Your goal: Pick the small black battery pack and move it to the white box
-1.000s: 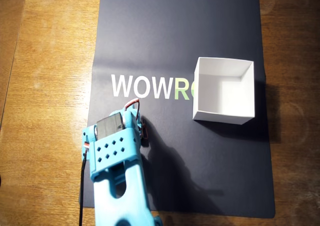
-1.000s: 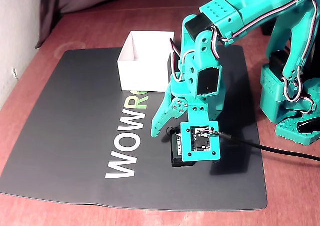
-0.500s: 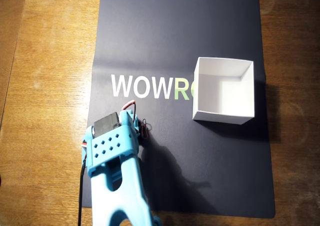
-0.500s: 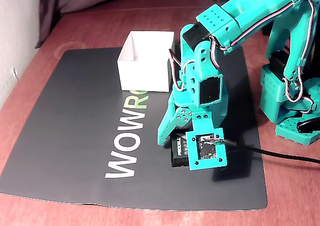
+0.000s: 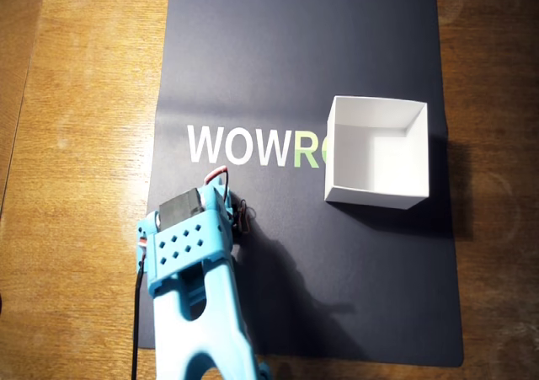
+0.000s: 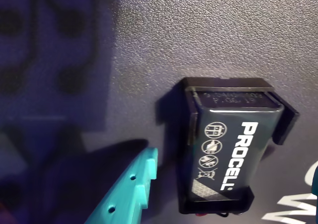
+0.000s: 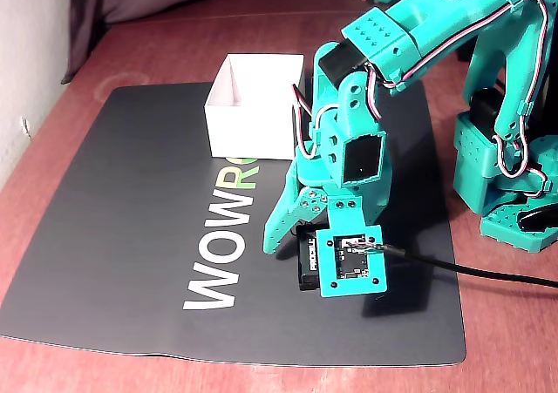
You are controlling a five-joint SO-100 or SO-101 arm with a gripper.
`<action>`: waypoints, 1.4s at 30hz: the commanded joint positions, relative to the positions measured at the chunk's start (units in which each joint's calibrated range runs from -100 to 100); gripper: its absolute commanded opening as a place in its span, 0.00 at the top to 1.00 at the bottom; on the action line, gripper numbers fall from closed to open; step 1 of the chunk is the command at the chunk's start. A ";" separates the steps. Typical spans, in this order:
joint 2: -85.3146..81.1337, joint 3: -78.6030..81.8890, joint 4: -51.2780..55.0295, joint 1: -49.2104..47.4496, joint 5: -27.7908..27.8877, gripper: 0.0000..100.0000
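Battery pack [image 6: 228,152] (marked PROCELL) lies flat on the dark surface [image 6: 198,40] between the spread jaws, one teal finger [image 6: 130,189] just beside it, not touching.

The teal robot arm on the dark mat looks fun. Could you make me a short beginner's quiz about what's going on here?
1. True or false: the small black battery pack already lies inside the open white cardboard box.
2. Which brand word is printed on the battery? A) PROCELL B) ENERGIZER C) VARTA
3. Fill in: the battery pack rests on the dark ______ with white lettering.

Key: 1. False; it lies on the mat, under the teal plastic hand, while the box stands apart and looks empty in the overhead view. 2. A. 3. mat.
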 commanded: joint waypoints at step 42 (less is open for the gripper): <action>0.34 -0.15 -1.69 1.16 -0.23 0.75</action>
